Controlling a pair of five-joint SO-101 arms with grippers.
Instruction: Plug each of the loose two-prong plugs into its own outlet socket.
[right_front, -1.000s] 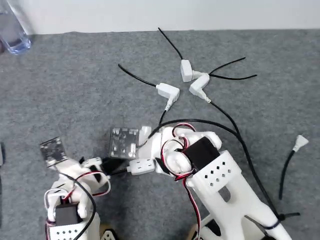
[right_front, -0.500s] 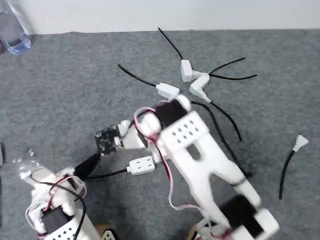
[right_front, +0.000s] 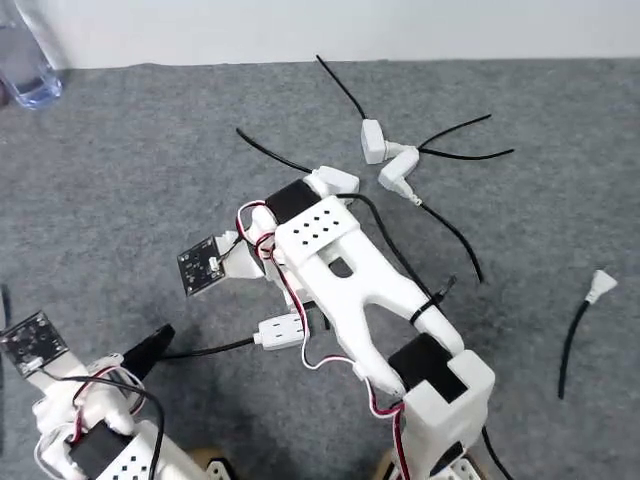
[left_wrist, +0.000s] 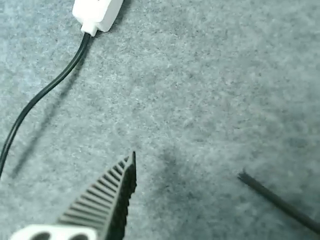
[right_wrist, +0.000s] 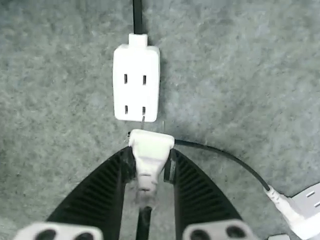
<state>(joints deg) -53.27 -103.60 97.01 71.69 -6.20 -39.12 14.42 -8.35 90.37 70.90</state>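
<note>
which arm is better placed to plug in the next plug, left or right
Right. Its gripper holds a plug, prongs aimed at the outlet strip just ahead. The left arm sits farther off.

Overhead view, two close wrist views

White plug (right_wrist: 150, 146) in the right hand (right_wrist: 149, 159), prongs at the outlet block (right_wrist: 136, 90)'s edge

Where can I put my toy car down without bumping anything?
The mat is bare at far left, between bottle and nearest black wire. So is the near-right corner, below the stray plug. The middle is crowded: right arm, outlet strip, plugs.
</note>
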